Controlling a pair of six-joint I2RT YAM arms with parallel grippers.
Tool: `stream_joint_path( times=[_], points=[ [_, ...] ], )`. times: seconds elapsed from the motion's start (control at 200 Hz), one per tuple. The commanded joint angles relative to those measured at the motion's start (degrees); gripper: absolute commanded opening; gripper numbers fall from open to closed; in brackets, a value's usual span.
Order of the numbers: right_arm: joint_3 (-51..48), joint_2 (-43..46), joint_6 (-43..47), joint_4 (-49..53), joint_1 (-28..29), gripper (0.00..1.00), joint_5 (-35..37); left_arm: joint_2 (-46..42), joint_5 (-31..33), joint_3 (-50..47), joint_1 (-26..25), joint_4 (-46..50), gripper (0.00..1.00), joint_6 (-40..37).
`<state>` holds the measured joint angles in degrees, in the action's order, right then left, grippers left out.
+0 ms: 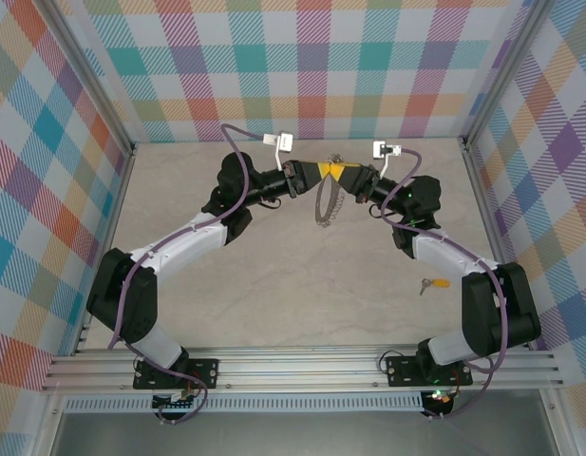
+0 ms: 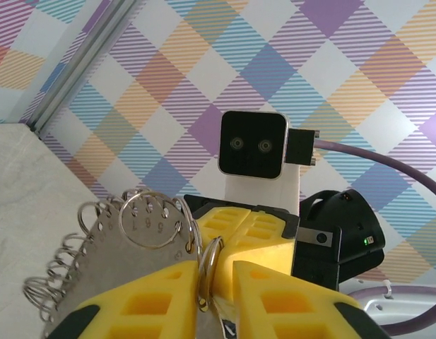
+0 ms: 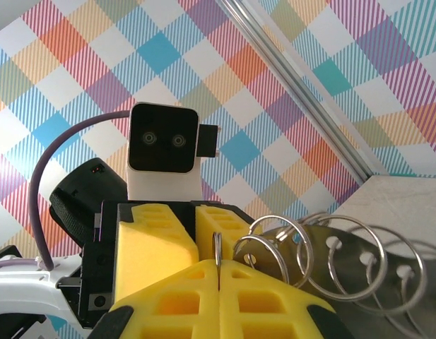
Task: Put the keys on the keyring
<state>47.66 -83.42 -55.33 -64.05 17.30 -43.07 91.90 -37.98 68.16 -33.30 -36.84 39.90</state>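
Robot lab cell: checkered walls (image 1: pixel 321 66), aluminium rails (image 1: pixel 302 366) framing a table (image 1: pixel 293 294).

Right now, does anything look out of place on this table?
Yes: the key lies alone on the table beside the right arm, while the left gripper closes around the keyring that the right gripper pinches in the air.

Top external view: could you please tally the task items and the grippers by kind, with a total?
keyring: 1
yellow-headed key: 1
grippers: 2 (left gripper, right gripper)
Total: 4
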Motion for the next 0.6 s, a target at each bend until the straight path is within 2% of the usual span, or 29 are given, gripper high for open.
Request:
stream_joint_path(
  times=[0.0,0.125,0.17,0.245,0.325,0.425,0.595],
  points=[
    [1.12,-0.50,-0.64,-3.10,0.54,0.00,-0.32,0.21,-0.66,1.58,-0.71,-3.77,0.13,0.04],
    [1.05,-0.38,-0.40,-2.36,0.41,0.00,-0.44,0.13,-0.51,1.54,-0.71,-3.23,0.00,-0.60],
    [1.10,-0.05,-0.18,-1.08,0.38,0.00,-0.27,-0.03,-0.52,1.54,-0.69,-2.55,0.00,-1.17],
    [1.03,1.22,0.46,2.48,-0.26,0.28,-0.13,-0.57,-0.60,1.79,-0.71,-0.21,0.00,-3.28],
    [0.95,3.59,1.24,7.06,-1.73,0.42,-0.64,-1.70,-0.99,2.19,-0.63,3.62,0.00,-6.42],
    [1.11,7.52,3.53,14.65,-3.94,0.45,-1.43,-3.13,-2.35,3.21,-0.28,9.01,0.00,-11.58],
    [4.23,13.09,10.61,30.32,-5.18,0.43,-4.22,-4.62,-6.96,7.86,0.11,24.27,0.00,-24.45]
  ],
)
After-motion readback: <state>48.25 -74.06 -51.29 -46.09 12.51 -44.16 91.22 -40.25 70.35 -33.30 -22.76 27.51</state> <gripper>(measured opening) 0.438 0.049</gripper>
